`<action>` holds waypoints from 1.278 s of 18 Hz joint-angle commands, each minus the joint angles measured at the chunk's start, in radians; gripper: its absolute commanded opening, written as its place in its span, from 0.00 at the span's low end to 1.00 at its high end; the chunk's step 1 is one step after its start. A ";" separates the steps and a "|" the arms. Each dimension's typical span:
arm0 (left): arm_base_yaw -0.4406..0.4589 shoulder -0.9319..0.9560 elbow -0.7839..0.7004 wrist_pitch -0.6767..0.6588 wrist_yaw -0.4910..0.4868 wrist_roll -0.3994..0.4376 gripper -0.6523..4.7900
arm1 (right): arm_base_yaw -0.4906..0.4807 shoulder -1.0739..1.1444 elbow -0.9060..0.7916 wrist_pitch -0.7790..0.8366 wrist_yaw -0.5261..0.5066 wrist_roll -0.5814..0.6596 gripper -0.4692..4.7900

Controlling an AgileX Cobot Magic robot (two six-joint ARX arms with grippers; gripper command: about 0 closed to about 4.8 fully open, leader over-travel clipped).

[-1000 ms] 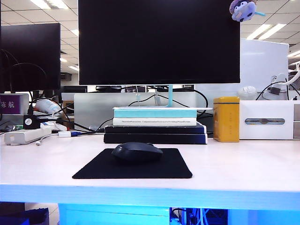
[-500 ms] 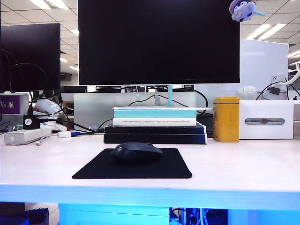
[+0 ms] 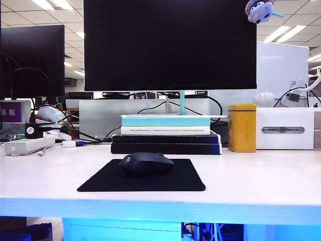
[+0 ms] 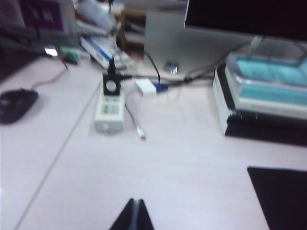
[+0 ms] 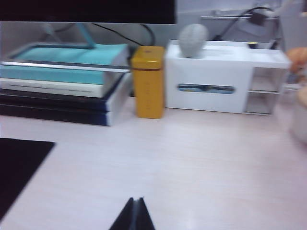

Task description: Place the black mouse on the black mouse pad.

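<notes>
1. The mouse [image 3: 146, 163] lay on the pad [image 3: 100, 183], toward its far edge and near the middle of its width, in the exterior view.
2. The pad lay flat on the pale counter [image 3: 261, 175], just in front of a stack of books [image 3: 165, 134] under the monitor [image 3: 169, 44].
3. Neither arm showed in the exterior view.
4. The left claw [image 4: 134, 215] showed only as dark tips pressed together, clenched on nothing, above bare counter; a corner of the pad [image 4: 280, 196] lay off to one side, well apart from it.
5. In the left wrist view a white power strip [image 4: 109, 111] with a black plug lay ahead, and a second dark mouse-like shape [image 4: 17, 104] sat at the frame's edge, blurred.
6. The right claw [image 5: 134, 215] was likewise clenched and empty over bare counter, with a pad corner [image 5: 19, 163] off to one side.
7. Ahead of it stood a yellow tin [image 5: 147, 81] between the books [image 5: 57, 81] and a white box [image 5: 225, 79].
</notes>
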 commanded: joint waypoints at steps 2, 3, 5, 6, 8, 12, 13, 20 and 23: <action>0.000 -0.092 -0.012 -0.051 -0.003 -0.010 0.11 | 0.054 -0.101 -0.012 -0.030 0.030 0.033 0.08; 0.000 -0.117 -0.017 -0.059 -0.004 -0.023 0.11 | 0.068 -0.141 -0.012 -0.047 0.029 0.034 0.08; 0.000 -0.152 -0.020 -0.067 -0.006 -0.056 0.11 | 0.081 -0.188 -0.012 -0.081 0.029 0.037 0.08; 0.000 -0.165 -0.020 -0.074 -0.006 -0.060 0.11 | 0.087 -0.189 -0.011 -0.095 0.024 0.038 0.08; 0.000 -0.204 -0.032 -0.097 -0.006 -0.080 0.11 | 0.094 -0.189 -0.012 -0.140 0.019 0.047 0.08; 0.000 -0.331 -0.137 -0.090 -0.021 -0.134 0.11 | 0.128 -0.189 -0.032 -0.146 0.060 0.047 0.08; 0.000 -0.373 -0.164 -0.092 -0.023 -0.134 0.11 | 0.139 -0.189 -0.041 -0.140 0.065 0.045 0.08; 0.000 -0.413 -0.241 -0.078 -0.018 -0.095 0.11 | 0.257 -0.190 -0.116 -0.121 0.148 0.038 0.08; 0.000 -0.413 -0.283 -0.037 -0.023 -0.100 0.11 | 0.339 -0.189 -0.143 -0.093 0.254 -0.011 0.08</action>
